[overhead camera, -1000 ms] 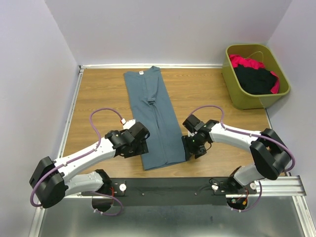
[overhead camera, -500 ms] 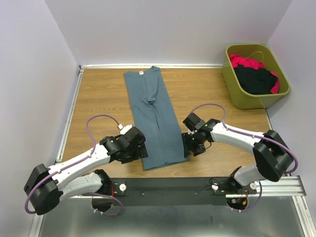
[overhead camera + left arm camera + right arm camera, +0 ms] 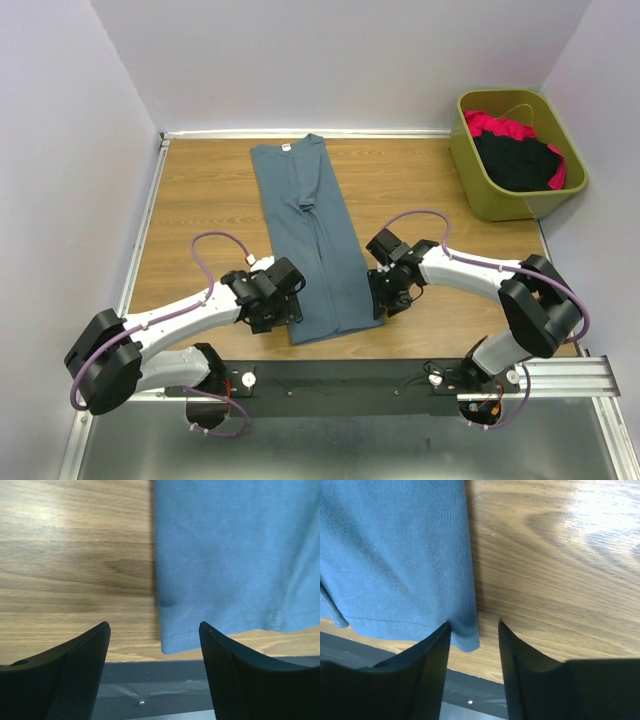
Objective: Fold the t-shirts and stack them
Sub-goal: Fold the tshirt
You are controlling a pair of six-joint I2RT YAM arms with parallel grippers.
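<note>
A slate-blue t-shirt [image 3: 312, 240] lies folded into a long narrow strip down the middle of the wooden table, its white neck label at the far end. My left gripper [image 3: 283, 312] is open over the strip's near left hem corner [image 3: 172, 642], which lies between its fingers. My right gripper [image 3: 384, 302] is open at the near right hem corner [image 3: 465, 640], one finger over the cloth, one over bare wood. A black t-shirt [image 3: 515, 160] and a red-pink t-shirt [image 3: 495, 125] lie in the olive-green bin.
The olive-green bin [image 3: 480, 190] stands at the back right corner. White walls close in the back and both sides. A black rail [image 3: 350, 378] runs along the table's near edge, just in front of the shirt's hem.
My left gripper has moved down toward the near left hem corner of the blue shirt. My right gripper has stayed at the right hem corner. The shirt has not moved.
</note>
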